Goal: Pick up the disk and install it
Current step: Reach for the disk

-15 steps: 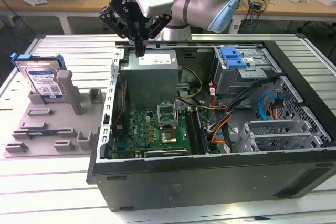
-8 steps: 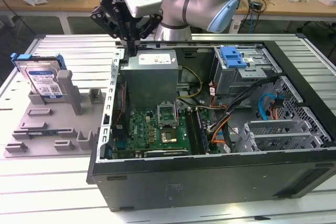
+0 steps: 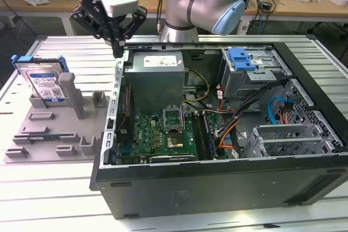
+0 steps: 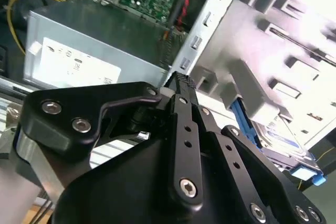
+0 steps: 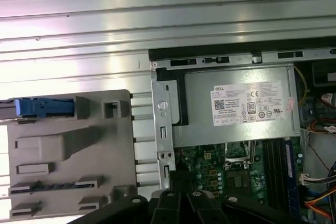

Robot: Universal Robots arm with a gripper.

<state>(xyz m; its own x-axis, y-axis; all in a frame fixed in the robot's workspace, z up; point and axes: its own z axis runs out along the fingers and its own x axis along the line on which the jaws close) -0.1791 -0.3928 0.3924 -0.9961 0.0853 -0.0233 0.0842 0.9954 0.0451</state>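
The disk [image 3: 43, 82]: in the exterior view I see its upper part; the bottom edge sits hidden in the grey holder [image 3: 54, 129]. Its label print is too small for me to read. In the first wrist view it runs off the picture's edge; in the second wrist view the holder covers most of it.

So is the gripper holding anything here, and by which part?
Nothing. The gripper is empty above the case edge; the disk stands in its grey rack.
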